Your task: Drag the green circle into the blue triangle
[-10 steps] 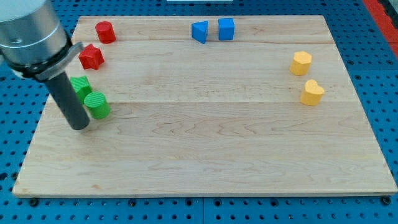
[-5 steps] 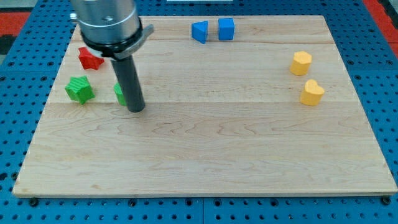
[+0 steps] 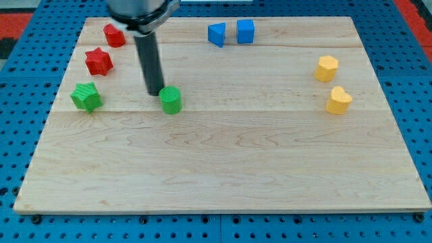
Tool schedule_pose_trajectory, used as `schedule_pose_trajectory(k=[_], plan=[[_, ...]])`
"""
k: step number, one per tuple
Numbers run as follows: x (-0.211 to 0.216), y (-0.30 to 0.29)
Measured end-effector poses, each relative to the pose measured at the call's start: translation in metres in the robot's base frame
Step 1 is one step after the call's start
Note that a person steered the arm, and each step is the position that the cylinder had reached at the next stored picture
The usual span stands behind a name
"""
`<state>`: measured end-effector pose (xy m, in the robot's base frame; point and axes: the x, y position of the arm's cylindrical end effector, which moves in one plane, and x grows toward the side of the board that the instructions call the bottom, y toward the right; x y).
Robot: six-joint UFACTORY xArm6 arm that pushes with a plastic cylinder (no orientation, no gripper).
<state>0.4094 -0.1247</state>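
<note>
**Tip beside green circle, left of centre**

The arm has no jaws, only a rod. My tip (image 3: pixel 154 92) sits just to the upper left of the green circle (image 3: pixel 170 100); whether they touch is unclear. The blue triangle (image 3: pixel 217 34) lies well apart at the worktop's (image 3: pixel 236 169) top, beside a blue cube (image 3: pixel 246 31). A green star (image 3: pixel 86 96) rests toward the view's left.

A robotics lab: wooden board (image 3: pixel 223 169) on blue perforated bench (image 3: pixel 20 108).

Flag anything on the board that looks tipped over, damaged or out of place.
Nothing stands out. The green circle sits upright just right of my tip, the blue triangle is up by the blue cube, and every block rests flat on the board.
</note>
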Motion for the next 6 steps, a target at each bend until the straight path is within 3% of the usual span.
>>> schedule_pose_trajectory(k=[1, 2, 3, 4, 5, 6], plan=[[0.052, 0.0], [0.054, 0.026], [-0.033, 0.034], [-0.062, 0.065], [-0.002, 0.06], [-0.047, 0.033]])
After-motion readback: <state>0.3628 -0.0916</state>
